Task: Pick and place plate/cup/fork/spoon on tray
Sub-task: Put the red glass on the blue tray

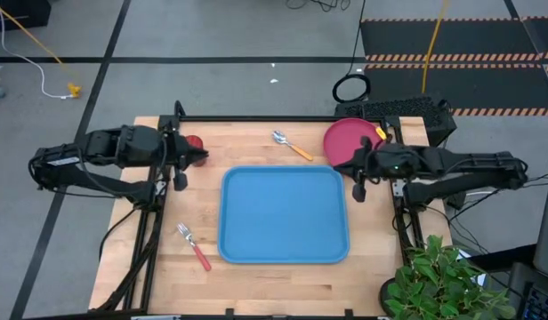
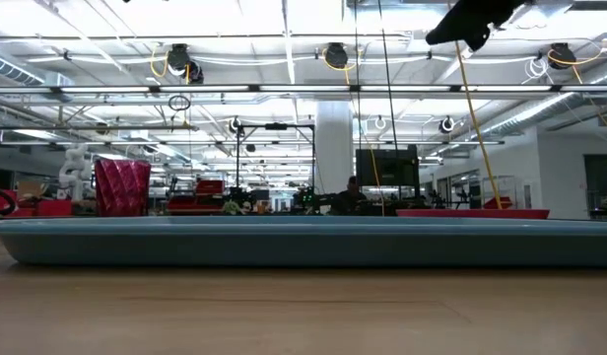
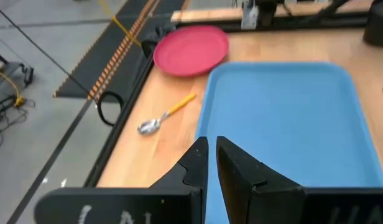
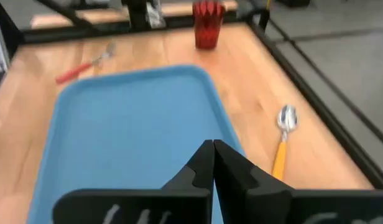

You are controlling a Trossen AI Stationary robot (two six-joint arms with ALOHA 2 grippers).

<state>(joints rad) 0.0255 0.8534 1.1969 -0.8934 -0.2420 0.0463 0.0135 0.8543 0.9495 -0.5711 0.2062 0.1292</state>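
Both grippers, left (image 1: 205,157) and right (image 1: 337,166), I saw pinched together flanking the smooth blue tray (image 1: 284,214), with ribbed cup (image 1: 193,143), round plate (image 1: 351,139), spoon (image 1: 291,145) and fork (image 1: 193,246) outside it.

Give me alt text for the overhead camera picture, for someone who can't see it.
An empty blue tray sits mid-table between two dark arms, the left tool near the red cup, the right tool beside the pinkish-red plate. The spoon lies beyond the tray; the fork lies at its left.
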